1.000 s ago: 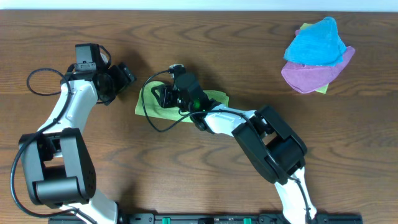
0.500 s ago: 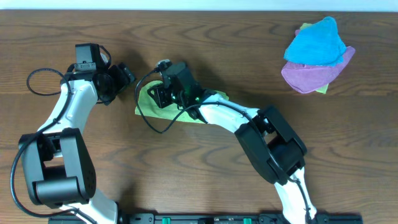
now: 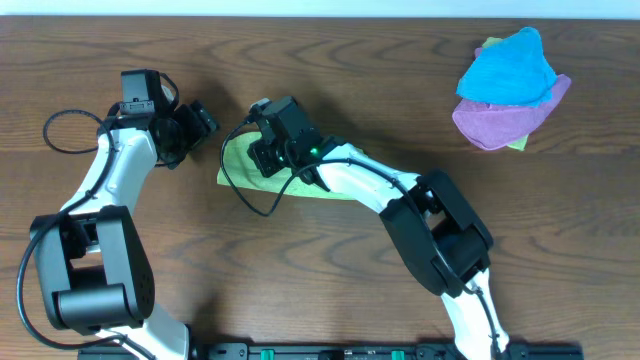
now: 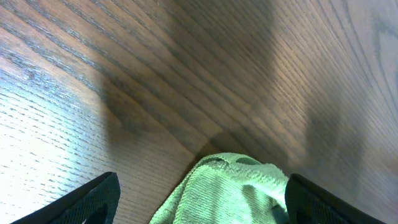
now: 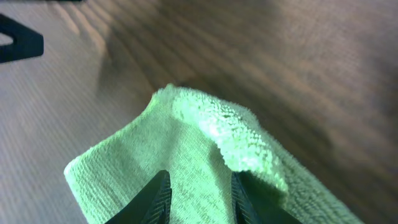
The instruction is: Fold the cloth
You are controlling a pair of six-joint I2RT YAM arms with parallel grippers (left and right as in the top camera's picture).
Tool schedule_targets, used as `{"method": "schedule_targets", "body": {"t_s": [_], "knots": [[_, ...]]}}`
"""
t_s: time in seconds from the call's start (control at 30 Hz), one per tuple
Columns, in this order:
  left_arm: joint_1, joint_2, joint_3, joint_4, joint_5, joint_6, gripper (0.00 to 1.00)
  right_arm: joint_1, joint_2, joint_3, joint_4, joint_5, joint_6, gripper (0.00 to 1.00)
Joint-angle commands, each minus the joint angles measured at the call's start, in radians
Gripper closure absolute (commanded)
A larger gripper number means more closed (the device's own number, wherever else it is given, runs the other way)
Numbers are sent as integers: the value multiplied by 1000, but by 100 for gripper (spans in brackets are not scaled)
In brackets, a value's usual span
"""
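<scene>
Wooden tabletop point(image 3: 400, 60) with the cloth point(image 3: 235, 168) left of centre, mid-fold.
Over the last second: mainly a turn of the right gripper point(image 5: 198, 190) in place over the cloth, probably drawing an upper layer along; fold judged unfinished. Right gripper narrowly parted, tips low over the green pile behind a raised ridge; true pinch or mere contact, cannot tell. Left gripper point(image 4: 208, 198) spread wide, empty, just beside the cloth's left corner.
</scene>
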Motion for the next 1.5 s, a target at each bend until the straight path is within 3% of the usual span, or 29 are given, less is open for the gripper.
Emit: {"method": "schedule_targets", "body": {"t_s": [0.0, 1.17, 1.47], "knots": [[4, 13, 14, -1, 4, 10, 14, 6, -27, 26, -5, 55, -47, 67], [4, 13, 14, -1, 4, 3, 14, 51, -6, 26, 112, 97, -65, 69], [6, 13, 14, -1, 4, 3, 14, 51, -29, 26, 53, 343, -110, 67]]}}
